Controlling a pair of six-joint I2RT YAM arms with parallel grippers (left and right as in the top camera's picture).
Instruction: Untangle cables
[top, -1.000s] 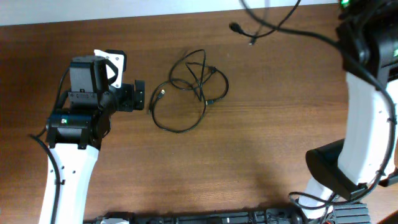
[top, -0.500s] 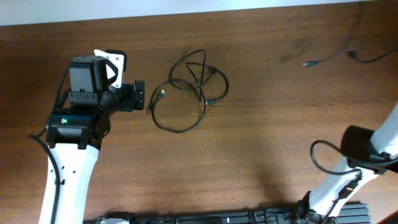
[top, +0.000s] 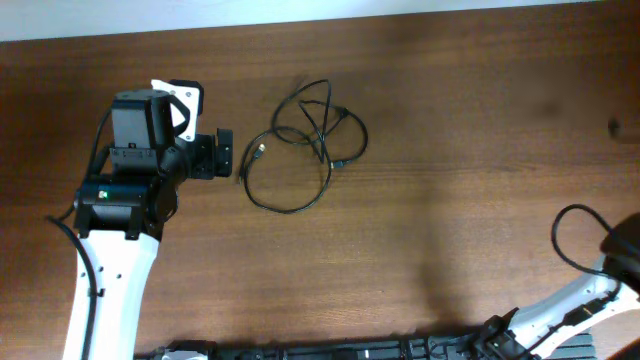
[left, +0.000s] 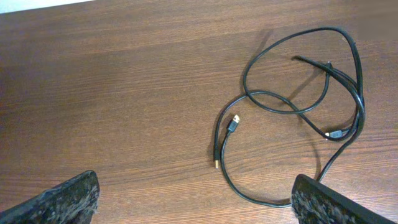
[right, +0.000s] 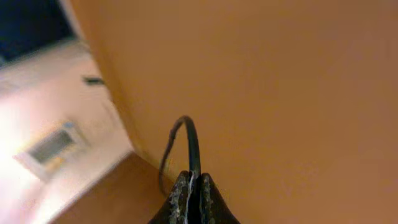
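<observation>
My left gripper (top: 228, 154) hangs wide open well above the cables (top: 305, 145), fingers facing the loops, still too high to take the nearest strand. The cables lie in loose overlapping loops on the table (top: 450, 200), with a gold-tipped plug (left: 233, 123) on my side. My right gripper (right: 191, 190) is clenched on one thin cord (right: 194, 146), raised well apart from the bunch, probably to keep that strand separate.
</observation>
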